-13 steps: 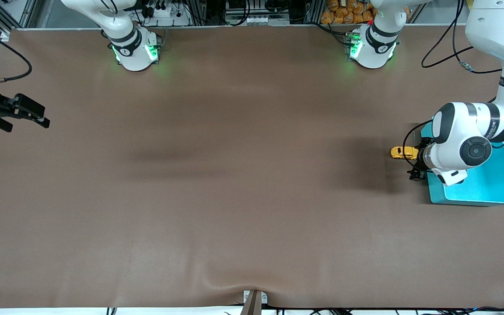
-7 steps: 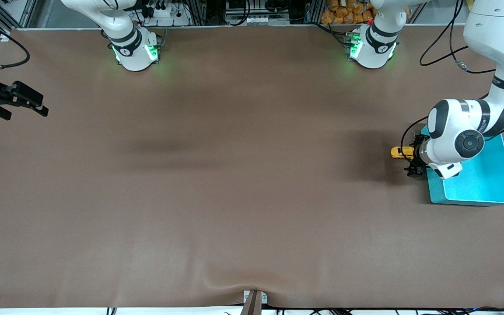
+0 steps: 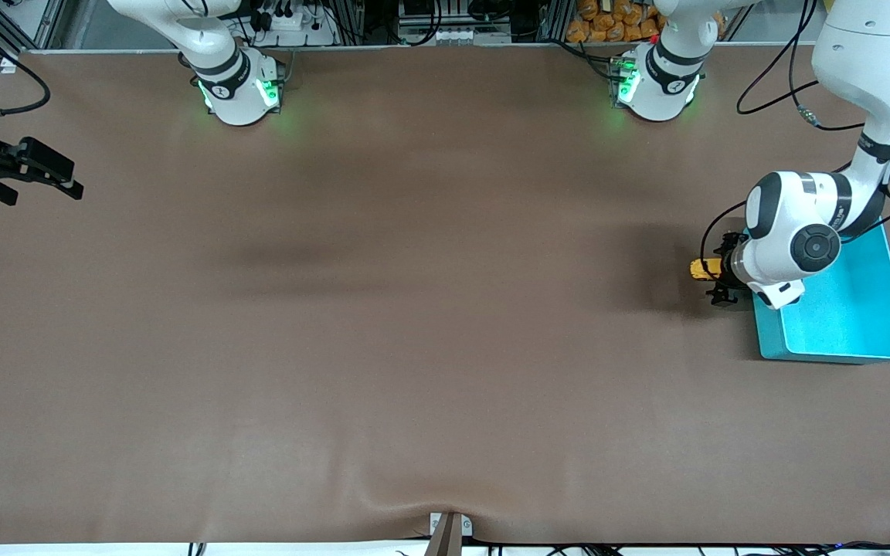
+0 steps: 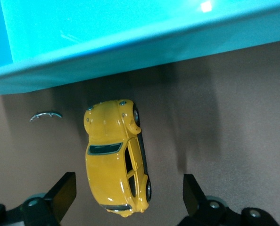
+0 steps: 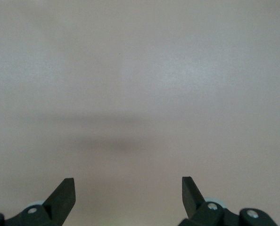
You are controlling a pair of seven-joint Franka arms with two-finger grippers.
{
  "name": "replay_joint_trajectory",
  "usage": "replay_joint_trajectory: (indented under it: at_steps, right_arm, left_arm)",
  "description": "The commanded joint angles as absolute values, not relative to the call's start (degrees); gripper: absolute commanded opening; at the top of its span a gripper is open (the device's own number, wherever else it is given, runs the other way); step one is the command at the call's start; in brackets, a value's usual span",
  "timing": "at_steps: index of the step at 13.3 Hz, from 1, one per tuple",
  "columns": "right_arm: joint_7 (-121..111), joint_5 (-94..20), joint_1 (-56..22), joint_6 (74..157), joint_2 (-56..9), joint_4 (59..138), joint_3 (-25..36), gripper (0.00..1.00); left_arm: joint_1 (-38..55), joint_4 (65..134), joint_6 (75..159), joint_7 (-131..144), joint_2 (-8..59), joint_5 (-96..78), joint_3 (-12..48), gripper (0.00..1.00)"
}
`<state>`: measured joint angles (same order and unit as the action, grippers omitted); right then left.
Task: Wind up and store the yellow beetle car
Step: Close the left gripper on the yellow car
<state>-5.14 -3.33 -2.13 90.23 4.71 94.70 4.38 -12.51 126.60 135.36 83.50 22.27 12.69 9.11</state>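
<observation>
**Brown table, little car not in the bin yet**

Front view: the yellow beetle car [image 3: 701, 268] sits on the table, just beside the teal bin [image 3: 839, 328], under the left gripper [image 3: 723, 274]. The right gripper [image 3: 32, 174] waits over its end of the table.

Left wrist view: wide-open jaws sit either side of the car, holding nothing.

Right wrist view: jaws open, empty.

Grabbing and storing are left.

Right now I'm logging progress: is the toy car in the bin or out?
Out. The car sits on its wheels on the table beside the bin, between the left claw's open fingers.
</observation>
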Motion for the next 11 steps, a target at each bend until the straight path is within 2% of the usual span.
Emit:
replay_joint_trajectory:
  at_steps: [1,4,6,7,10,11]
  right_arm:
    - [-4.2,-2.5,-2.3,89.3,5.4,94.2,4.5,1.00]
    - [-4.2,-1.9,-2.2,89.1,5.3,94.2,4.5,1.00]
    - [-4.2,-1.7,-2.4,88.5,5.2,93.9,4.5,1.00]
    - [-4.2,-1.6,-2.4,88.5,5.3,93.8,4.5,1.00]
    - [-4.2,-1.1,-2.4,88.5,5.2,93.6,4.5,1.00]
    - [-4.2,-1.1,-2.2,88.5,5.2,93.5,4.5,1.00]
  left_arm:
    - [-12.7,128.7,137.1,85.1,20.6,14.2,8.8,1.00]
    - [-12.7,128.7,138.4,85.1,20.8,14.2,7.6,0.99]
    - [-12.7,128.7,138.4,85.1,21.2,14.2,7.6,0.86]
    - [-12.7,128.7,138.4,85.1,21.2,14.2,7.6,0.82]
    - [-12.7,128.7,138.4,85.3,21.2,14.3,7.6,0.54]
    - [-12.7,128.7,138.4,85.3,21.2,14.3,7.6,0.48]
